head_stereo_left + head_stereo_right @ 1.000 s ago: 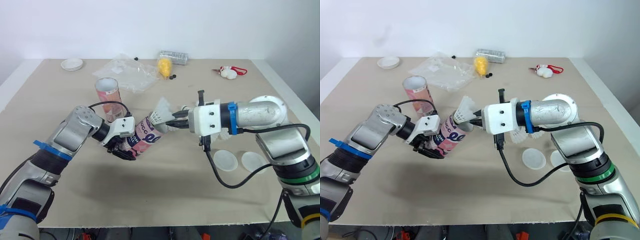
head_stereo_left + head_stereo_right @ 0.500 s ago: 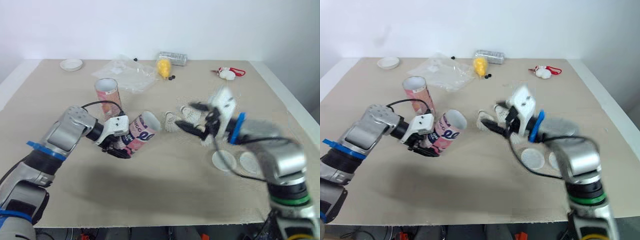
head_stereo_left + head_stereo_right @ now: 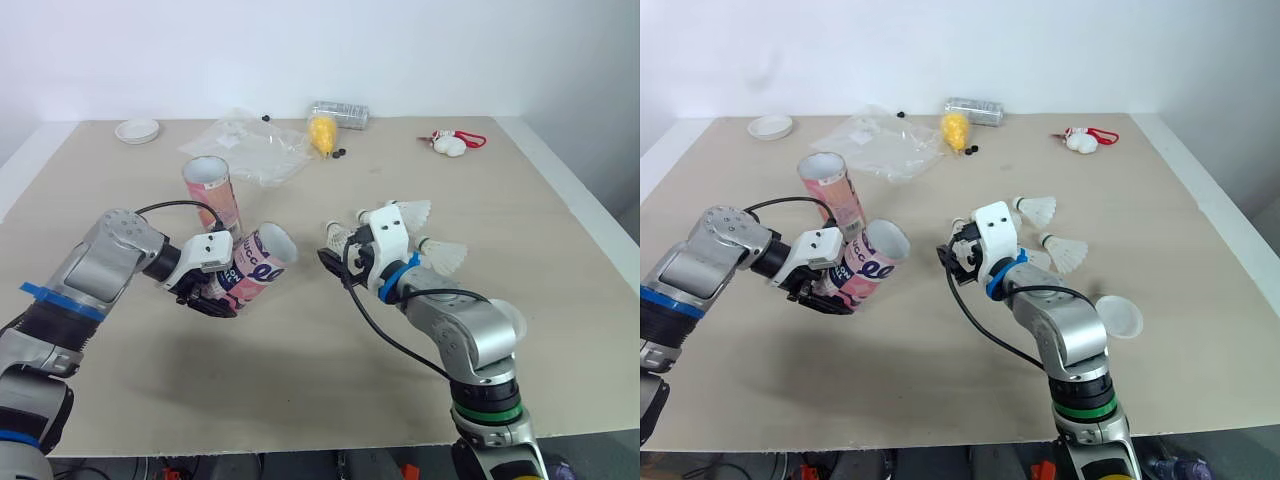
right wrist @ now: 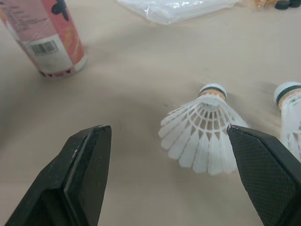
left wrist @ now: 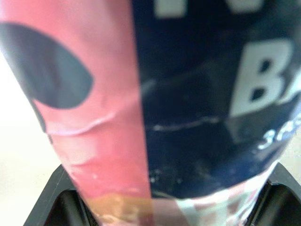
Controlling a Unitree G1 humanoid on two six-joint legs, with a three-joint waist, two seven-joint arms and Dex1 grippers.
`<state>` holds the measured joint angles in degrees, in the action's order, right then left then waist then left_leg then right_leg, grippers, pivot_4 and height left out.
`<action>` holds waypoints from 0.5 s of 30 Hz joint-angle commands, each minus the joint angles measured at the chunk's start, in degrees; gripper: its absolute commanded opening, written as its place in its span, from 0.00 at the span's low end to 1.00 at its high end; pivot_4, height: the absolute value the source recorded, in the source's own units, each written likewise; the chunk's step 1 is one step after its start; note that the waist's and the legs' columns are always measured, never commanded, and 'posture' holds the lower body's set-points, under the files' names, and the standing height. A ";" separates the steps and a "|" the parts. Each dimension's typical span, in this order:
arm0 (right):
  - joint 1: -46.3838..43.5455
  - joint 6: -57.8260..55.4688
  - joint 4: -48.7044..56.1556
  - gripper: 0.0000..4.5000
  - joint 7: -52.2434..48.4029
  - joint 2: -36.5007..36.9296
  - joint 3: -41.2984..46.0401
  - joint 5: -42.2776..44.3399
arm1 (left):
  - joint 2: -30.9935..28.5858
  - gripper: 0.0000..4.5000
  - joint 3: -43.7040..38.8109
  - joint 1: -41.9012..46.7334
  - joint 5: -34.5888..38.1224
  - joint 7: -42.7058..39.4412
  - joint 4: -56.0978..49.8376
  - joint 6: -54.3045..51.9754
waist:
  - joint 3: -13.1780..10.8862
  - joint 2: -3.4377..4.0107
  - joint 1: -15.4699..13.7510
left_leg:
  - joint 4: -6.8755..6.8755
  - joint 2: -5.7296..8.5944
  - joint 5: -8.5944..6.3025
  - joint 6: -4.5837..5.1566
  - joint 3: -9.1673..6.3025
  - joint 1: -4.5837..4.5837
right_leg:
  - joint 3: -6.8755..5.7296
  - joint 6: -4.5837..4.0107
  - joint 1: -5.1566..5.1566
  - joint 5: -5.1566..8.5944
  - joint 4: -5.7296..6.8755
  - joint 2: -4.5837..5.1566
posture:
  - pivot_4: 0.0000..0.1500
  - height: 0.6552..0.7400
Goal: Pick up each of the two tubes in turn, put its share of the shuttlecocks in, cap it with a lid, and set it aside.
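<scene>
early on: left gripper (image 3: 210, 292) clamps the tilted, uncapped tube (image 3: 256, 263), while the empty right gripper (image 3: 335, 265) gapes with a shuttlecock (image 4: 202, 129) lying just ahead between its fingers (image 4: 89, 165); second tube (image 3: 212, 190) stands untouched beyond.

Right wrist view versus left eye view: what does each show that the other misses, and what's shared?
The right wrist view adds the barcode on the upright pink cardboard tube and the right gripper spread wide open. The left eye view adds the left gripper clamped on a second, tilted pink tube and a white dish. Both share the white feather shuttlecock, the clear plastic bag and the tan table.
</scene>
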<state>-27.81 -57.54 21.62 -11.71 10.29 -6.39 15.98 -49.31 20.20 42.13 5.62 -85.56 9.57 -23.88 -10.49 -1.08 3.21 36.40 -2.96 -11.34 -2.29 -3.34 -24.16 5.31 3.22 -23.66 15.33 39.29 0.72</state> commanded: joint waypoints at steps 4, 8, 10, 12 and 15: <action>-2.31 3.85 -4.10 0.95 1.36 -2.92 0.14 -1.43 | 0.96 0.68 -1.17 -0.53 0.75 0.31 -2.92 -1.17 | 0.00 0.00 -0.26 | 0.00 0.00 0.00 0.00 0.00 0.00 | 0.00 0.02 0.01 -0.01 0.00 0.00 | 1.00 1.00; -4.00 6.45 -8.78 0.95 2.11 -4.08 0.48 -2.89 | 1.18 0.68 -1.02 -0.21 0.54 0.09 -4.25 -1.66 | 0.00 0.00 -0.28 | 0.00 -0.01 0.00 0.00 0.00 0.00 | 0.00 0.02 0.00 -0.01 -0.01 -0.01 | 1.00 1.00; -5.07 7.50 -11.07 0.95 2.75 -5.05 0.87 -3.38 | 1.31 0.68 -1.02 0.10 0.53 0.06 -4.75 -1.97 | 0.00 0.00 -0.28 | 0.00 -0.03 0.00 0.00 0.00 0.00 | 0.00 -0.01 -0.01 -0.02 -0.01 -0.04 | 1.00 1.00; -5.78 8.42 -12.45 0.95 2.98 -5.83 1.11 -3.52 | 1.36 0.68 -1.03 0.25 0.52 0.04 -4.92 -2.25 | 0.00 0.00 -0.27 | -0.01 -0.04 0.00 0.00 0.01 -0.02 | 0.01 -0.03 -0.03 -0.04 -0.01 -0.05 | 1.00 1.00; -7.06 10.20 -16.51 0.95 4.36 -7.66 1.78 -4.07 | 1.52 0.68 -1.20 0.25 0.37 0.43 -5.09 -2.24 | 0.00 0.00 -0.12 | -0.03 -0.06 0.00 0.00 0.01 -0.02 | 0.03 -0.05 -0.06 -0.04 -0.01 -0.09 | 1.00 1.00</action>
<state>-33.19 -49.29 5.82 -8.25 3.50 -5.73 12.32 -47.74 20.00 41.58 5.62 -85.33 5.94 -26.20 -10.49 -1.08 3.09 36.36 -3.03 -11.34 -2.29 -3.32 -24.19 5.35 3.16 -23.74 15.29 39.27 0.62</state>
